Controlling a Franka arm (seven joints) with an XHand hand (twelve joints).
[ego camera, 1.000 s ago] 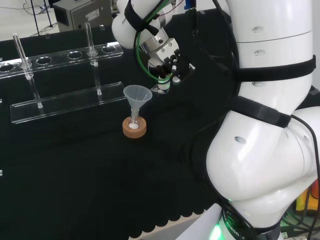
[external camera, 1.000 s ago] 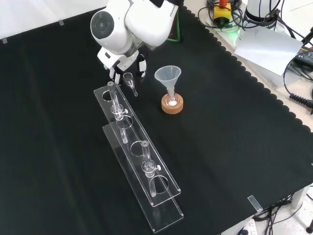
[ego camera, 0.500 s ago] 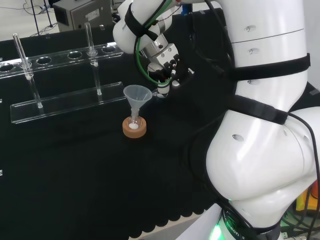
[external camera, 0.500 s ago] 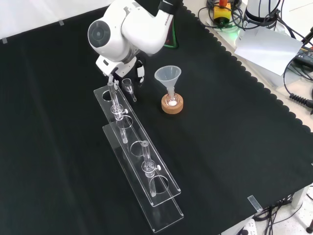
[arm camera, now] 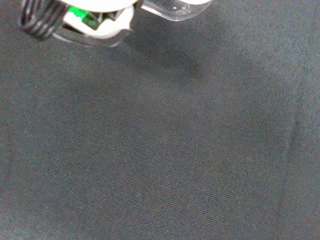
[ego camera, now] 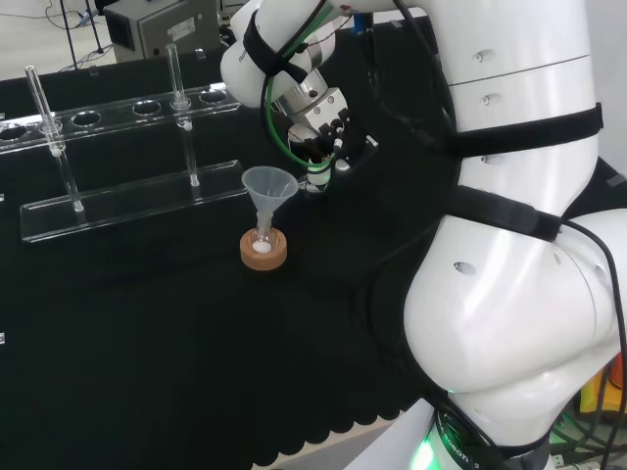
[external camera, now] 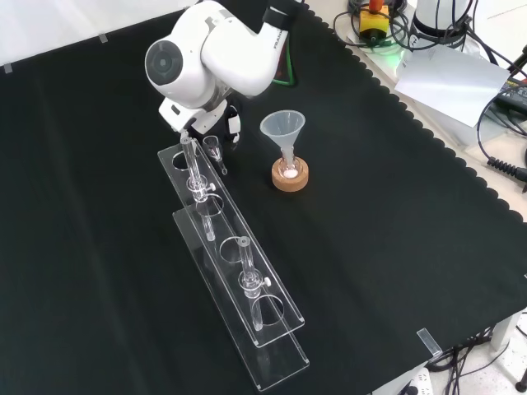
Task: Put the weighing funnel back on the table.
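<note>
Front view, nearest me: the clear rack (external camera: 247,325) ran away from the camera, with two glass tubes (external camera: 244,280) upright in it. Beyond its far half stood the funnel (external camera: 283,127), mouth up, stem in the small flask (external camera: 288,169) on the cork ring (external camera: 290,181); something white lay in the flask's bottom.

Farther, left of the funnel in this view and just beside the rack's far end, I saw the weighing funnel (external camera: 216,153). This view showed it whole: small, clear, round cup uppermost, short stem slanting down toward the camera. The hand (external camera: 234,122) came down from under the arm's big white link (external camera: 206,53), fingers curled in and pinching the cup end. I could not tell whether the stem tip touched the cloth (external camera: 387,247).

The head view gave the side of the hand (ego camera: 328,122), low over the cloth just past the funnel's rim (ego camera: 269,181), which the front view could not show.

The wrist view had cloth weave close beneath, a blurred white part of the hand (arm camera: 97,25), and a clear edge of the weighing funnel (arm camera: 175,6) beside it.
</note>
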